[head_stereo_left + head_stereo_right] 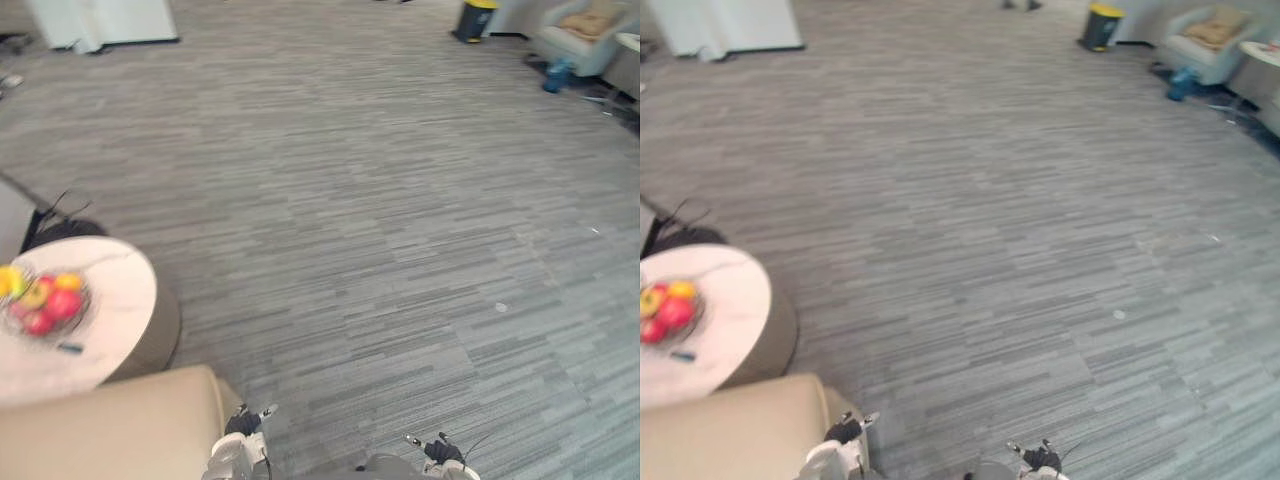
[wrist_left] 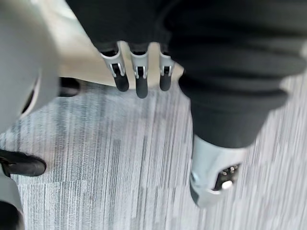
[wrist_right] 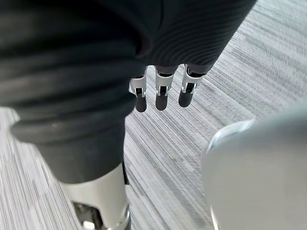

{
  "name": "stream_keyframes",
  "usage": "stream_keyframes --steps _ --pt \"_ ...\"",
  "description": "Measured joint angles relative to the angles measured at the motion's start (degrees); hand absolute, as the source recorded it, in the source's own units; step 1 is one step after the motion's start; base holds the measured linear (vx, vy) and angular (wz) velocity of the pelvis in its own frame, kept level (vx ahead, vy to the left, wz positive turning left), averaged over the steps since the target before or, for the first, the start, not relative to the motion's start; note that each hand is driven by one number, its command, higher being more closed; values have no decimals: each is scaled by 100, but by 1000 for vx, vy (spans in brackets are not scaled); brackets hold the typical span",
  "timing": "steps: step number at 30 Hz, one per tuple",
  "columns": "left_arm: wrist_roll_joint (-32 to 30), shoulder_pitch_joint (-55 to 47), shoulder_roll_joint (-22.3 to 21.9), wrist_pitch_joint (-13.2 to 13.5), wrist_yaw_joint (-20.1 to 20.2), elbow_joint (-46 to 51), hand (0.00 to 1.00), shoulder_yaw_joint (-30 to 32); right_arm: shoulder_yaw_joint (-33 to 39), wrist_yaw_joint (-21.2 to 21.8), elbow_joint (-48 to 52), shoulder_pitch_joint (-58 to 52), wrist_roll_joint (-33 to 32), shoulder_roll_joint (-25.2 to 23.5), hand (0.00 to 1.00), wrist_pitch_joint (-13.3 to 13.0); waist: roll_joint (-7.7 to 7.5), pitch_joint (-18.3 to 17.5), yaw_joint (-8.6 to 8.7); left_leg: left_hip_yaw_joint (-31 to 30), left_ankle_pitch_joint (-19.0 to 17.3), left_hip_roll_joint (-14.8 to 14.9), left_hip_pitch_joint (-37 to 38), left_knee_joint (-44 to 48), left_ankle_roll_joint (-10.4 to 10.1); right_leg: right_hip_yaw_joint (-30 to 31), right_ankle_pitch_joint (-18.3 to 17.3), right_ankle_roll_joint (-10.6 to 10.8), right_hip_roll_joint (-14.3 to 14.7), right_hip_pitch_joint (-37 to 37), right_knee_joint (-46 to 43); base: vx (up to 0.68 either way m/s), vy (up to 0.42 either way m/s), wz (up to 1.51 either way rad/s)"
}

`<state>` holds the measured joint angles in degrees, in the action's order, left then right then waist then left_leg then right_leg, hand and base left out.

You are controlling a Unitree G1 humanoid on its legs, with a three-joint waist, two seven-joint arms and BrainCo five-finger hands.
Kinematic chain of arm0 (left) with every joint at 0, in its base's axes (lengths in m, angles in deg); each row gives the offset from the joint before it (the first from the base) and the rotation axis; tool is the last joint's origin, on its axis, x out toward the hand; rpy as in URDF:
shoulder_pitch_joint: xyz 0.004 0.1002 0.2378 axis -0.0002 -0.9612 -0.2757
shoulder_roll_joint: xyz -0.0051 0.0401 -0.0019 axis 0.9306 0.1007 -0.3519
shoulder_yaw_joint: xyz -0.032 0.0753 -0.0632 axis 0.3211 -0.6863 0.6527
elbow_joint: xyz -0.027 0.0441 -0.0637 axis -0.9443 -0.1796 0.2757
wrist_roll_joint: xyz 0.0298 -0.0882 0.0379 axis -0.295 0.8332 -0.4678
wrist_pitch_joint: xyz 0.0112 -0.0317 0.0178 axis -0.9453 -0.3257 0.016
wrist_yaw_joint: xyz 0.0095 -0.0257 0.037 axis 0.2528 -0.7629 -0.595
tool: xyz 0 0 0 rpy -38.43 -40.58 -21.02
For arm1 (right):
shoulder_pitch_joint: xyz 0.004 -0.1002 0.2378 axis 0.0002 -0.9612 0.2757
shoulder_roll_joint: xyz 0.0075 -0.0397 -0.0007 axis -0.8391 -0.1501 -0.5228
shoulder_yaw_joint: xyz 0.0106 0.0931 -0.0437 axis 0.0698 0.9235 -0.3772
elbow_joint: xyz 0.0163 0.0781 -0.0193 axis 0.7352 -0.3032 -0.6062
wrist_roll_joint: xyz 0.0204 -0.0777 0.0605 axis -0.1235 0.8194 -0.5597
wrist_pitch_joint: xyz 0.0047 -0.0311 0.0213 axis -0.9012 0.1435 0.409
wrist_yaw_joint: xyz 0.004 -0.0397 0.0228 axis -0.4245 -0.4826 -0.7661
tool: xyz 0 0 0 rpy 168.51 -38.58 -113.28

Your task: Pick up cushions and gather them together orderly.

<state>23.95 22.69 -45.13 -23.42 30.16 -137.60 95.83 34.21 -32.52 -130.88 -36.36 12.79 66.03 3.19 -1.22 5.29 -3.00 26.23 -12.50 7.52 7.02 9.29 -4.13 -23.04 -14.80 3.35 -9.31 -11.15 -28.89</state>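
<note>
- The left hand (image 2: pixel 140 79) hung low, just beside the arm of a beige sofa (image 1: pixel 110 425). Its fingers were straight and loose, the thumb stood apart, and it held nothing.
- The right hand (image 3: pixel 161 88) hung over bare carpet (image 1: pixel 380 220) in the same way: fingers straight, thumb apart, nothing in it.
- The sofa filled the near left corner of the head views.
- Just past the sofa stood a round white table (image 1: pixel 125 290). I could not tell whether the two touched.
- On the table sat a bowl of fruit (image 1: pixel 42 300), red and yellow, with a small dark thing (image 1: pixel 70 348) beside it, too small to make out.
- Behind the table a dark heap (image 1: pixel 62 230) lay on the floor; I could not tell what it was.
- The carpet was grey with fine stripes and ran as a wide stretch from the robot to the far things, with a small pale speck (image 1: pixel 501 307) on it.
- At the far right stood a grey armchair (image 1: pixel 572 50) with a tan cushion (image 1: pixel 590 22) on its seat, well apart from both hands.
- A blue thing (image 1: pixel 557 75) sat on the floor before the armchair.
- A dark bin (image 1: pixel 474 22) with a yellow top stood to the armchair's left.
- At the far left stood a white piece of furniture (image 1: pixel 105 22).
</note>
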Motion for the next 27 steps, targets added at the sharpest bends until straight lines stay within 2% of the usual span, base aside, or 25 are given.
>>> stream_keyframes --steps 1,2,3,4,5,6,7,9,10,11,12,13,14,15,16,17,18,19,20,21,23,24,25,26,27 --pt "-1 18 17 -3 -4 -39 0 -53 29 4 -8 27 -1 2 0 1 18 10 2 26 0 8 30 -45 -1 -109 33 -34 0 -59 106 304 -146 -76" --pt "-2 44 92 -3 -5 -140 0 -258 130 11 -78 144 -1 13 0 3 48 68 10 153 -3 2 128 -128 -10 -499 283 -486 9 -151 553 277 -147 -71" --pt "-4 105 119 -11 -6 -210 0 -291 248 11 -153 222 0 67 0 -4 116 85 45 193 27 40 164 -124 -71 -611 345 -581 71 -52 597 353 -181 -76" --pt "-6 130 49 -19 -5 -296 0 -307 391 7 -275 278 -3 135 0 -24 286 193 62 165 180 100 283 -120 -260 -701 392 -663 136 64 609 249 -107 -50" --pt "-8 123 2 -20 -6 -298 0 -307 454 4 -295 281 -2 193 0 -18 339 230 76 161 252 89 378 -133 -279 -671 383 -676 139 127 593 300 -120 -45" --pt "-9 91 -90 -14 -10 -273 0 -285 584 -14 -345 198 -4 270 0 23 381 241 97 166 501 42 613 -127 -303 -567 340 -738 131 300 547 296 -108 -42" --pt "-27 51 -133 -15 -3 -215 0 -226 638 -12 -271 73 -13 279 0 25 402 225 129 160 727 73 706 216 -424 -508 315 -707 131 542 571 330 -154 -44" --pt "-58 20 -215 -12 2 -63 0 -165 545 -9 -196 -44 -40 276 0 -6 310 234 190 137 749 368 329 1547 -443 -389 279 -660 248 823 812 220 -117 -43" --pt "-56 -26 -233 -3 2 83 0 -9 413 -8 -199 -23 -42 230 0 2 323 237 138 -80 814 737 -332 3113 -143 -164 214 -706 362 1068 1132 209 -31 -84" --pt "-52 3 -261 -4 11 160 0 8 371 -10 -198 48 -66 218 0 3 330 248 86 -395 445 771 -884 4077 134 185 3 -648 465 1184 1296 242 -20 -94" --pt "-52 18 -278 0 11 185 0 11 351 -10 -203 86 -108 219 0 5 371 275 67 -535 302 761 -1051 4294 180 270 -27 -640 499 1223 1326 171 84 -112" --pt "-52 42 -250 -2 19 239 0 -27 295 -10 -194 123 -218 172 0 3 363 312 18 -829 -77 613 -1417 4430 218 571 -141 -659 534 1326 1318 181 131 -118" --pt "-55 30 -240 2 19 367 0 -31 279 -14 -195 166 -242 146 0 13 296 343 -56 -867 -324 473 -1629 4147 238 860 -192 -639 503 1460 1316 198 154 -120" --pt "-55 17 -232 8 19 401 0 -32 279 -19 -197 165 -269 126 0 11 264 363 -73 -868 -386 415 -1697 3915 252 980 -224 -583 467 1509 1310 217 194 -117" --pt "-58 -5 -220 22 17 470 0 -32 261 -26 -185 152 -291 87 0 7 216 381 -72 -998 -463 256 -1861 3183 237 1253 -333 -437 376 1587 1295 239 252 -117" --pt "-61 -5 -259 37 15 477 0 -34 213 -28 -103 109 -329 104 0 9 261 362 -73 -1328 -379 126 -1927 2237 119 1535 -438 -259 363 1607 1255 251 294 -123" --pt "-59 -8 -282 42 7 482 0 -31 190 -29 -38 84 -342 117 0 6 297 358 -91 -1522 -70 82 -1945 1800 -38 1705 -497 -178 383 1597 1211 304 331 -121" --pt "-64 -29 -193 53 -6 455 0 -47 153 -36 -20 23 -452 46 0 11 214 232 -83 -1322 -122 -106 -1787 1643 -21 2091 -535 -55 259 1598 1224 277 252 -73" --pt "-65 -35 -170 32 -16 437 0 -46 144 -38 -17 -19 -452 0 0 10 126 153 -41 -1237 -162 -162 -1774 1567 15 2161 -492 -32 205 1584 1241 388 245 -75" --pt "-65 -35 -185 15 -22 419 0 -25 135 -42 -3 -15 -452 -88 0 16 -54 31 -44 -1041 -337 -261 -1697 1526 109 2353 -433 26 86 1400 1112 480 254 -62" --pt "-68 -17 -191 -24 -23 421 0 -21 164 -40 32 2 -448 -133 0 13 -99 17 -93 -688 -447 -305 -1462 1470 236 2619 -415 134 -20 1118 456 420 231 -92" --pt "-68 -47 -195 -42 -20 411 0 -47 172 -35 48 42 -442 -105 0 6 -24 79 -140 -319 -520 -360 -841 1118 327 2684 -111 832 -117 611 -878 352 178 -92" --pt "-64 -61 -193 -45 -21 387 0 -88 182 -34 68 76 -442 -74 0 0 29 110 -93 -293 -522 -378 -546 937 330 2581 22 1098 -153 404 -1485 494 224 -83" --pt "-60 -62 -197 -44 -23 325 0 -115 185 -34 134 87 -433 -42 0 2 127 156 -15 -291 -520 -370 -256 755 327 2283 14 1041 -194 243 -1986 361 133 -33" --pt "-60 -62 -190 -47 -24 261 0 -228 208 -29 221 99 -430 -24 0 0 187 165 -5 -241 -515 -345 130 475 321 1725 -146 689 -283 36 -2215 379 82 -25"
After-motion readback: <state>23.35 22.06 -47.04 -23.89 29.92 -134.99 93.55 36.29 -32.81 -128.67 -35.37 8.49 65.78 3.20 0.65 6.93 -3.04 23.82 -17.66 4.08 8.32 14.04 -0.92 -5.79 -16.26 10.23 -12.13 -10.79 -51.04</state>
